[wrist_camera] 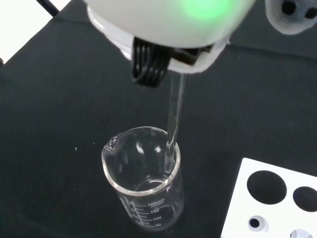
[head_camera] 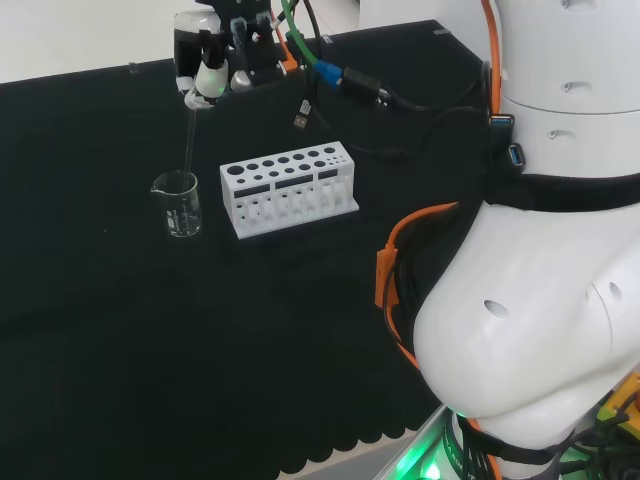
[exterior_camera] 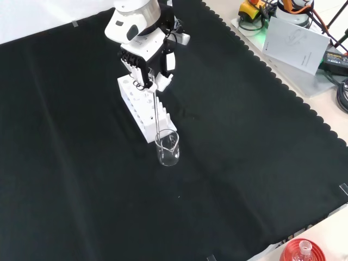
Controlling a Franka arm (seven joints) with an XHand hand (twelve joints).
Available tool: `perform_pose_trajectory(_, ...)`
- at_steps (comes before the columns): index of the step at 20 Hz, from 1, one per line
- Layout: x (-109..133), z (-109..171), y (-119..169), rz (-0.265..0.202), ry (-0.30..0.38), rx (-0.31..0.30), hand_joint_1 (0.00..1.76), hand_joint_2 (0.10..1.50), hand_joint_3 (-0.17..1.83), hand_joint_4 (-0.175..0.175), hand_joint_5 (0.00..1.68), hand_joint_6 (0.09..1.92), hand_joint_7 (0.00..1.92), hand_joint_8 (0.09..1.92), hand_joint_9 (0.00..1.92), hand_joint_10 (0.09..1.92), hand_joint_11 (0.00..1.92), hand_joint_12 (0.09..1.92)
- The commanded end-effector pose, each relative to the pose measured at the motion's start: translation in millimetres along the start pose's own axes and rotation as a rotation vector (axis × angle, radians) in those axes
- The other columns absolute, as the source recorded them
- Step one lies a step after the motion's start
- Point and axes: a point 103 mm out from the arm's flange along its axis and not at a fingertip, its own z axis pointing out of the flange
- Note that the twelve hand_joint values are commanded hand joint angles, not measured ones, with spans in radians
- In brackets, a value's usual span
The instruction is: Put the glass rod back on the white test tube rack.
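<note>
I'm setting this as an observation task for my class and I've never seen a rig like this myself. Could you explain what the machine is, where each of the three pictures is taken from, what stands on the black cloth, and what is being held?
The machine is a white robot arm that ends in a black and white hand with fingers.

One picture looks over the arm from behind its base. One looks down on the black cloth from the front. One is taken at the wrist, close to the work.

On the cloth stand a clear glass beaker and a white test tube rack with round holes.

The hand pinches the top of a thin glass rod. The rod hangs nearly upright, and its lower end is inside the beaker, near the rim. The rack stands right beside the beaker.
</note>
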Motion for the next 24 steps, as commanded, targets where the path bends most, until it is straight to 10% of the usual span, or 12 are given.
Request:
perform_pose_trajectory(1, -0.9, 0.6, -2.8, -0.001, 0.005, -0.005, 1.33, 0.55, 0.79, -0.175, 1.34, 0.58, 1.4, 0.54, 1.78, 0.3, 1.64, 0.48)
perform_pose_trajectory(24, 5.6, -16.5, -20.1, -0.006, 0.01, -0.05, 1.33, 0.55, 0.79, -0.175, 1.34, 0.58, 1.4, 0.54, 1.78, 0.3, 1.64, 0.48)
